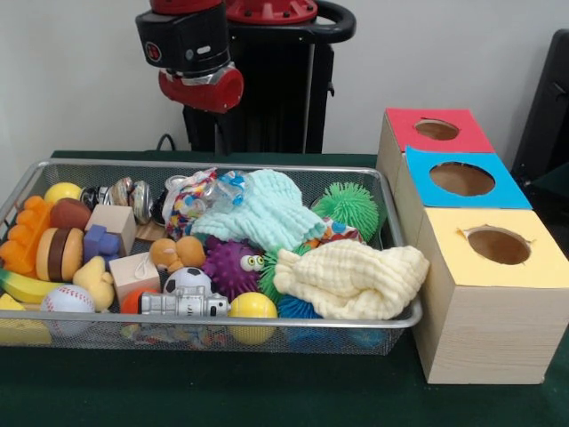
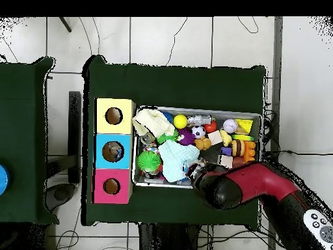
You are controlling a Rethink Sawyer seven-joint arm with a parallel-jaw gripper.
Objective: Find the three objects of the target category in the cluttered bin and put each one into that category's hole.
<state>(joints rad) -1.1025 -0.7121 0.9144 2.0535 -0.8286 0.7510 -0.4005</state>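
Three times over, needing to find a toy, lift it and drop it in.

Starting at the left of the front view: looking at the bin (image 1: 213, 165), sitting at 9 o'clock from the boxes and stuffed full. Lying long-ways from 9 o'clock to 3 o'clock, with its open side facing up. Seeing a baseball (image 1: 68, 299) near its 8 o'clock corner and a purple spiky ball (image 1: 228, 267) near the middle. Then seeing a mint cloth (image 1: 258, 213) and a yellow cloth (image 1: 347, 280) covering toys toward 3 o'clock. Not being able to tell which toys go with the red box, so guessing at the searching step being the one in hand.

Spotting the arm (image 1: 191, 53) hanging high over the bin's far rim, at about 11 o'clock. Not being able to tell whether the gripper is open or shut, hidden as it is under the arm in the overhead view.

Thinking about the best way:
- pushing the cloths aside first, to uncover what is underneath
- coming straight down on one toy with some room around it
- lifting well above the rim before going across

Moving on to the right: finding the hole (image 1: 436, 130) in the red top, at 1 o'clock from the bin. Sitting farthest back, behind the blue-topped box (image 1: 507, 191) and the yellow-topped box (image 1: 484, 320). Facing straight up and, being round, having no long side. Needing to stop right over it and let go low, so as not to bounce the toy off the paper.
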